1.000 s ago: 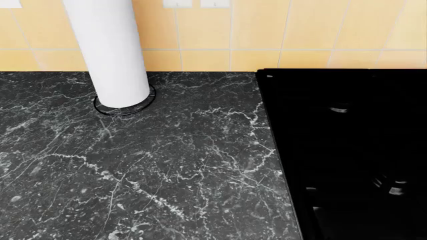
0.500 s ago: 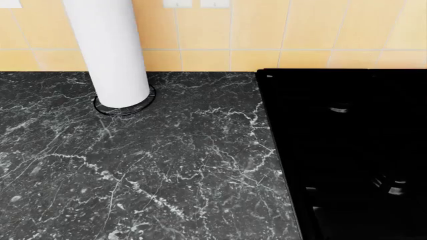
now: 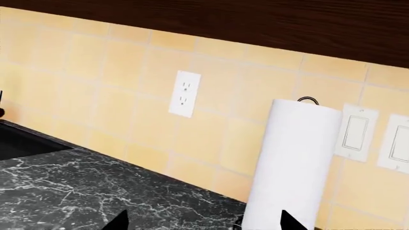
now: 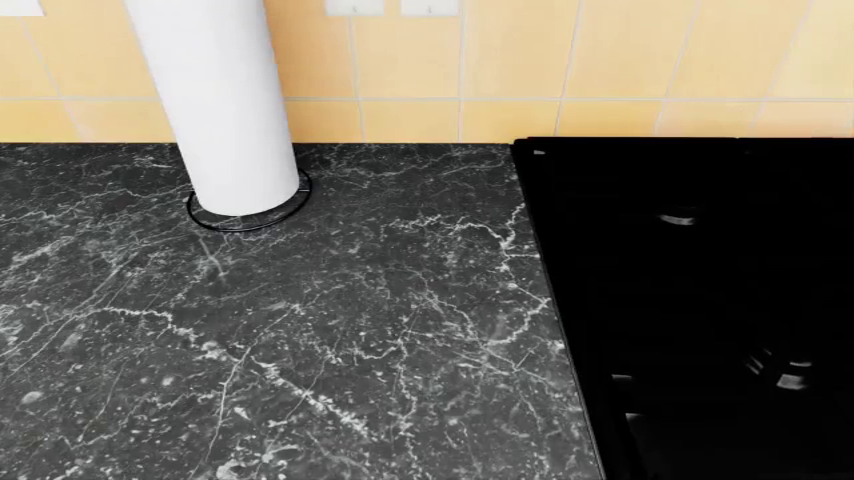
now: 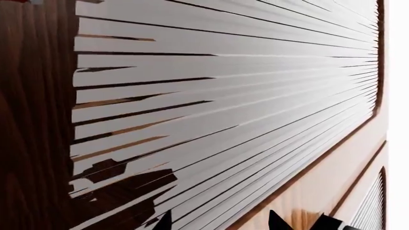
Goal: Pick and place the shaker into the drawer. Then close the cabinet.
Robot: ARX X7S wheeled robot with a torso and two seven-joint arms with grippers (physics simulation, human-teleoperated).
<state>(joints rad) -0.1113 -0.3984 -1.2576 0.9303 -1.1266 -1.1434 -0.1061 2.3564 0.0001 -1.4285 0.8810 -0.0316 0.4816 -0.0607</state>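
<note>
Nothing has moved since earlier. Paper towel roll upright on marble bench, cooktop beside it. Left gripper open, empty; right gripper open against ribbed cabinet panel. Shaker, drawer: unseen.

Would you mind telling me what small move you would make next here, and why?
I would probably turn the head to search for the shaker, since neither it nor the drawer shows in any view. The head view holds only the black marble counter, a paper towel roll and a black cooktop. The left gripper seems open and empty; the right gripper faces a ribbed panel.
</note>
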